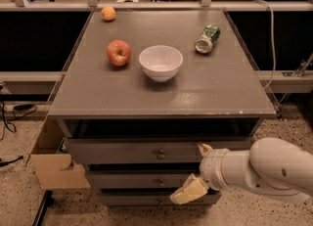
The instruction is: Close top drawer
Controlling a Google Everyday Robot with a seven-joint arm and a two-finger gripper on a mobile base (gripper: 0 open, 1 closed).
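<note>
The top drawer [112, 150] is the uppermost of three grey fronts under the grey table top, with a small round knob [160, 155] at its centre. It stands pulled out a little, with a dark gap showing above its front. My gripper [195, 170] is in front of the drawers, right of the knobs, spanning the top and middle fronts. Its cream fingers are spread apart, one fingertip [203, 148] at the top drawer front and the other [188, 191] lower, by the third front. It holds nothing. My white arm [274, 171] reaches in from the right.
On the table top [215, 93] are a red apple [119, 52], a white bowl [160, 62], a tipped green can [207, 38] and an orange [108, 13]. A cardboard box [51, 164] stands on the floor at the left of the drawers. Cables lie at the far left.
</note>
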